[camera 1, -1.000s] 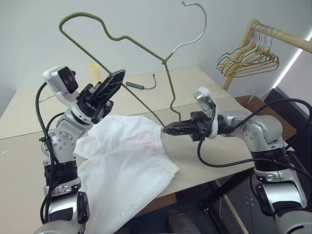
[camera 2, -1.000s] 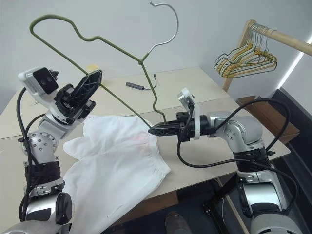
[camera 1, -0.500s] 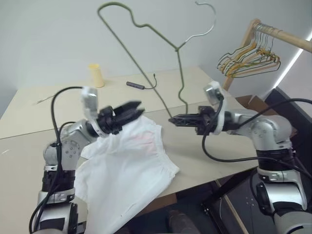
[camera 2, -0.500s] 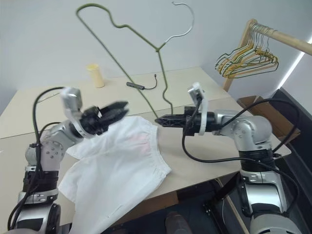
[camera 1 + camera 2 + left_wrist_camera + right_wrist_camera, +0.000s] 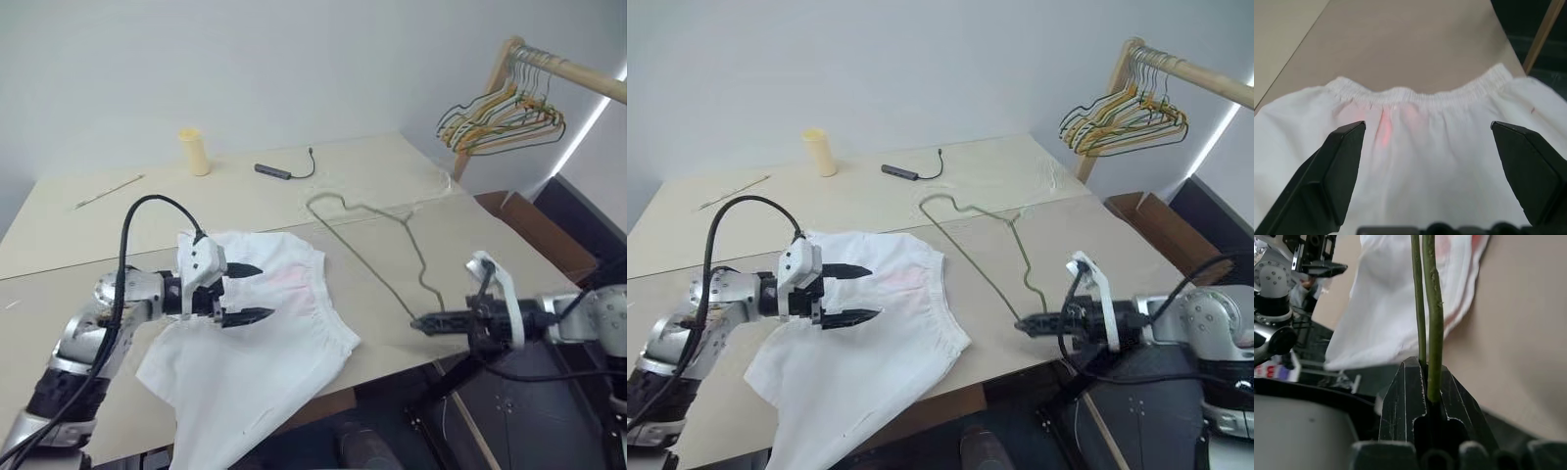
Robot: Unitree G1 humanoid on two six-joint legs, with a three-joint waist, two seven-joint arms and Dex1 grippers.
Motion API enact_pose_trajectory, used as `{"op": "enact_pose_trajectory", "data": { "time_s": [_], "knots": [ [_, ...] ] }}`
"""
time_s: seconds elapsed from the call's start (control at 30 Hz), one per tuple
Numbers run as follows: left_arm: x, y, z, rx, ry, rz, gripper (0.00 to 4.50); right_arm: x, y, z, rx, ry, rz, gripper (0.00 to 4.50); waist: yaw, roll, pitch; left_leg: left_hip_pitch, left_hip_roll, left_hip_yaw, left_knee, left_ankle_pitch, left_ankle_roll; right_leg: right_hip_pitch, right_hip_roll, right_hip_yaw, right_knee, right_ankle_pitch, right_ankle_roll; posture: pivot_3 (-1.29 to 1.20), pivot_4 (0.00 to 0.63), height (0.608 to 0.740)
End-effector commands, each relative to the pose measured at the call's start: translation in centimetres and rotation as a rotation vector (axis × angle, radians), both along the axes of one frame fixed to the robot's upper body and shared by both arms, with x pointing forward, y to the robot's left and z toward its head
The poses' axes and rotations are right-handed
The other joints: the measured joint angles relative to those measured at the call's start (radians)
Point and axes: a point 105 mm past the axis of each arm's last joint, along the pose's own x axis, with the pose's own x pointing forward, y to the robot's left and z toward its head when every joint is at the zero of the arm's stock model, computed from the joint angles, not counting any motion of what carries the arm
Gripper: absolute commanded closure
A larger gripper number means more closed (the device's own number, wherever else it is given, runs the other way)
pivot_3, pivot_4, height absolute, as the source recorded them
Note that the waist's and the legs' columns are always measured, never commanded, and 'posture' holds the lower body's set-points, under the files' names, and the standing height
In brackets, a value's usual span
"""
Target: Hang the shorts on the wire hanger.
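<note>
The white shorts (image 5: pixel 279 328) lie spread on the table, waistband (image 5: pixel 1415 95) toward the right, one leg hanging over the front edge. A faint pink patch (image 5: pixel 1383 132) shows below the waistband. My left gripper (image 5: pixel 261 292) hovers low over the shorts, open wide, its fingers (image 5: pixel 1337 166) apart with nothing pinched between them. The wire hanger (image 5: pixel 362 264), thin and olive-grey, is held low above the table to the right of the shorts. My right gripper (image 5: pixel 417 323) is shut on the hanger's wire (image 5: pixel 1432 308) near the table's front edge.
A yellow cylinder (image 5: pixel 197 152), a dark cable piece (image 5: pixel 274 171) and a thin stick (image 5: pixel 108 191) lie at the back of the table. A wooden rail (image 5: pixel 568 73) at the right carries a bunch of hangers (image 5: pixel 505 117). A cardboard box (image 5: pixel 509 211) stands beyond the table's right edge.
The right gripper swung the hanger from upright down low over the table and drew back toward the front right. The left gripper dropped over the shorts and opened wide.
</note>
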Motion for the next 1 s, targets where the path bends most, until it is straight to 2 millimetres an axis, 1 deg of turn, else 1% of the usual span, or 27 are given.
{"op": "enact_pose_trajectory", "data": {
  "time_s": [0.03,0.13,0.23,0.37,0.53,0.67,0.83,1.0],
  "knots": [
    [-1.0,-0.1,0.6,0.028,-0.021,-0.072,0.03,-1.3,-1.3,-0.7,0.010,0.149,0.000,4.50,0.000,0.000,0.001,0.000,0.000,0.001,0.000,0.000,0.000,0.000,0.000,0.001,0.000,0.000,0.000,-0.23,0.000,0.740],
    [-1.2,-0.1,0.5,0.035,-0.020,-0.080,0.03,-1.0,-2.0,-1.6,-0.019,0.209,-0.011,4.50,-0.005,-0.002,0.002,0.001,0.001,0.002,0.000,0.000,0.000,0.000,0.001,0.002,0.000,0.000,0.000,-0.23,0.000,0.740],
    [-1.2,-0.1,0.6,0.046,-0.023,-0.085,0.03,0.1,-2.3,-2.4,-0.030,0.223,-0.031,4.50,-0.009,0.000,0.003,0.001,0.001,0.002,0.000,0.000,0.000,0.001,0.001,0.006,0.001,0.000,0.001,-0.21,0.000,0.740],
    [-1.7,0.1,0.6,0.059,-0.011,-0.088,0.03,1.5,-2.0,-3.1,-0.026,0.207,-0.026,4.50,-0.009,0.000,0.004,0.001,0.001,0.003,0.000,0.000,0.000,-0.001,0.002,0.008,0.001,0.000,0.002,-0.21,0.000,0.740],
    [-2.7,0.8,0.2,0.092,0.008,-0.074,0.03,2.3,-1.3,-4.2,-0.028,0.202,-0.008,4.50,-0.002,0.000,0.004,0.001,0.001,0.002,0.000,0.000,0.001,-0.003,0.001,0.008,0.000,0.000,0.003,-0.19,0.000,0.740],
    [-2.9,0.8,0.0,0.099,0.009,-0.059,0.03,2.6,-0.8,-4.2,-0.008,0.190,0.006,4.50,0.005,0.001,0.004,0.000,0.000,0.002,0.001,-0.001,0.001,-0.002,0.000,0.008,0.000,0.000,0.003,-0.18,0.000,0.740],
    [-2.9,0.8,0.0,0.089,0.010,-0.043,0.03,2.9,-0.6,-3.4,0.033,0.149,0.020,4.50,0.009,0.001,0.004,0.001,0.000,0.002,0.001,-0.001,0.001,-0.002,0.001,0.008,0.001,0.000,0.003,-0.18,0.000,0.740],
    [-3.0,0.8,-0.2,0.086,0.013,-0.036,0.03,2.6,-0.6,-3.2,0.026,0.128,0.053,4.50,0.009,0.001,0.004,0.001,0.000,0.002,0.001,-0.001,0.001,-0.002,0.001,0.008,0.001,0.000,0.003,-0.18,0.000,0.740]
  ]
}}
